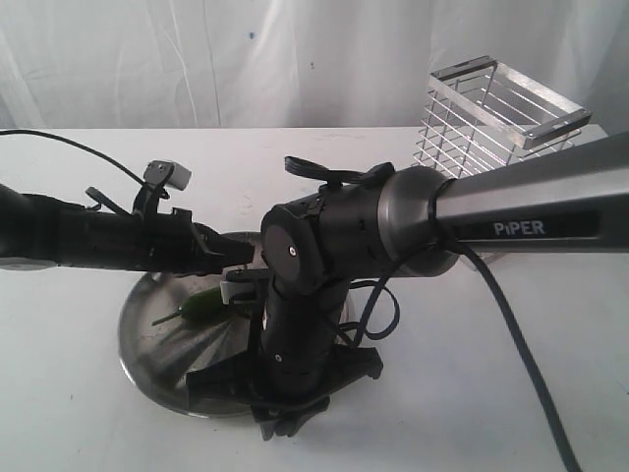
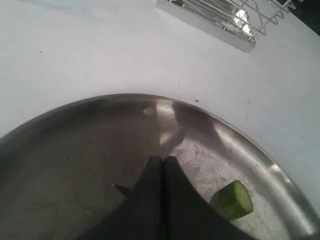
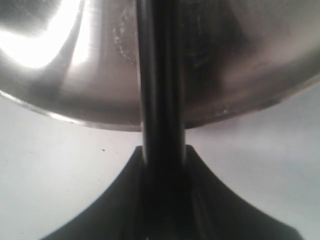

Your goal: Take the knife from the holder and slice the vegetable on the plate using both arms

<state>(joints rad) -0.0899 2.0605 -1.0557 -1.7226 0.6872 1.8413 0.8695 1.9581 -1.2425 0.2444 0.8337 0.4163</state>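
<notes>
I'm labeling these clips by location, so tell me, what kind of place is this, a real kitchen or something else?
Probably a lab-style test bench staged as a kitchen, not a real one. A plain white table stands before draped white sheeting, and only a steel plate, a wire holder and a chili pepper are laid out.

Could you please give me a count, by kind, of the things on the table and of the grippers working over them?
Green chili pepper: 1
Black knife: 1
Steel plate: 1
Wire holder: 1
Grippers: 2, left gripper and right gripper
Total: 6
</notes>
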